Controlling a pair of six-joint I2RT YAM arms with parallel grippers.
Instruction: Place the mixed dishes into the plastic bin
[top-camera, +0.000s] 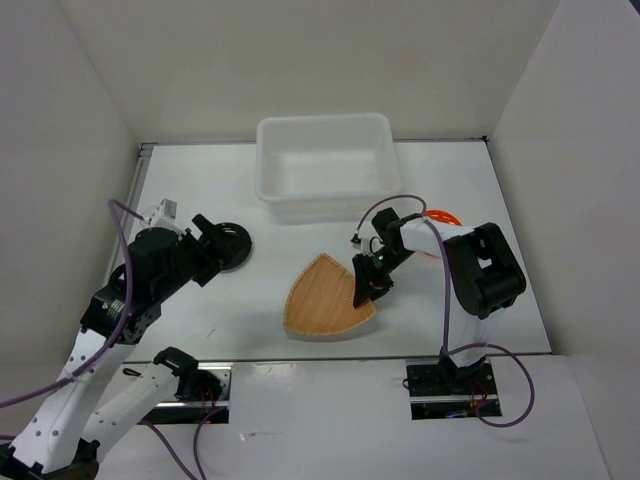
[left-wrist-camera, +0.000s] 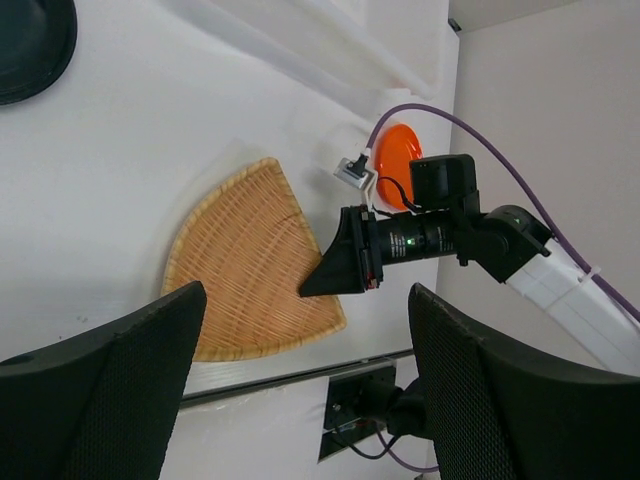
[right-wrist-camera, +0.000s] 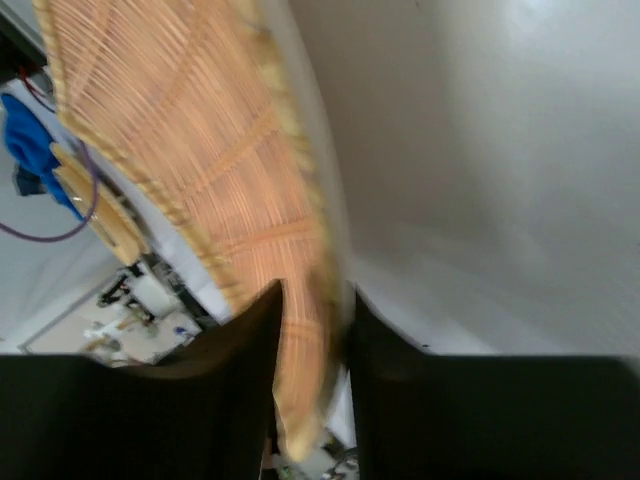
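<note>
The tan woven fan-shaped tray (top-camera: 322, 298) lies at the table's middle front; it also shows in the left wrist view (left-wrist-camera: 245, 265). My right gripper (top-camera: 366, 287) is shut on the tray's right rim (right-wrist-camera: 300, 300), one finger on each side of it. The glossy black plate (top-camera: 238, 241) sits at the left, with my left gripper (top-camera: 212, 250) open and empty just beside it. The orange plate (top-camera: 444, 216) lies behind my right arm, and shows in the left wrist view (left-wrist-camera: 395, 155). The plastic bin (top-camera: 268, 180) stands at the back centre with nothing showing inside.
White enclosure walls stand close on the left, right and back. The right arm's purple cable (top-camera: 375, 210) loops above the tray, close to the bin's front wall. The table's front edge (top-camera: 400, 357) runs just below the tray.
</note>
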